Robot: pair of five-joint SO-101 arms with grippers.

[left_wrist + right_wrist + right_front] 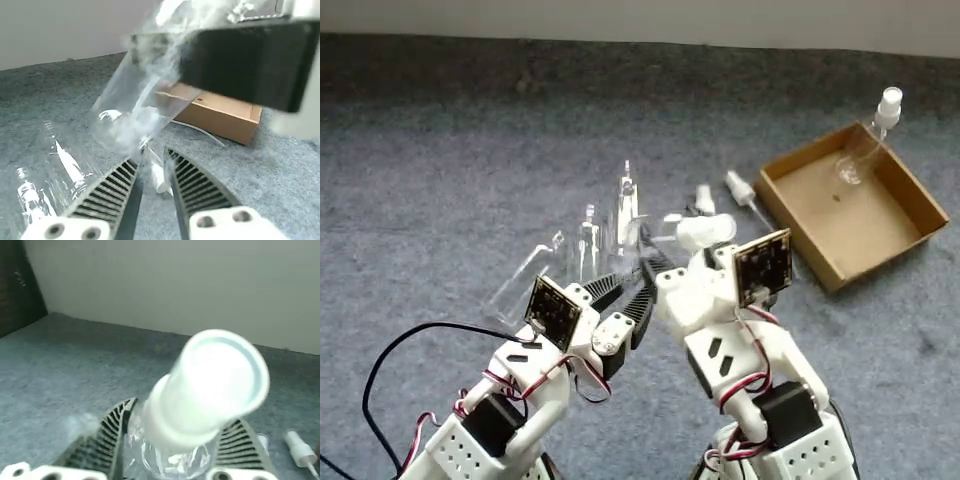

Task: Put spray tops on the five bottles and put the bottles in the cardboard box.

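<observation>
Between the right gripper's (180,440) jaws we find the bottle (165,465) pinched, spray top (210,380) above them; left gripper's (152,155) jaws slightly parted near its base; we advise seating the top fully before boxing; cardboard box (860,210) lies well beyond.

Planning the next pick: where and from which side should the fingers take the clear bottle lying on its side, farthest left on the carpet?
Probably best to take the lying bottle across the middle of its body, coming down from above and straddling its width. It lies flat with both long sides free, and the neck end is much narrower.
</observation>
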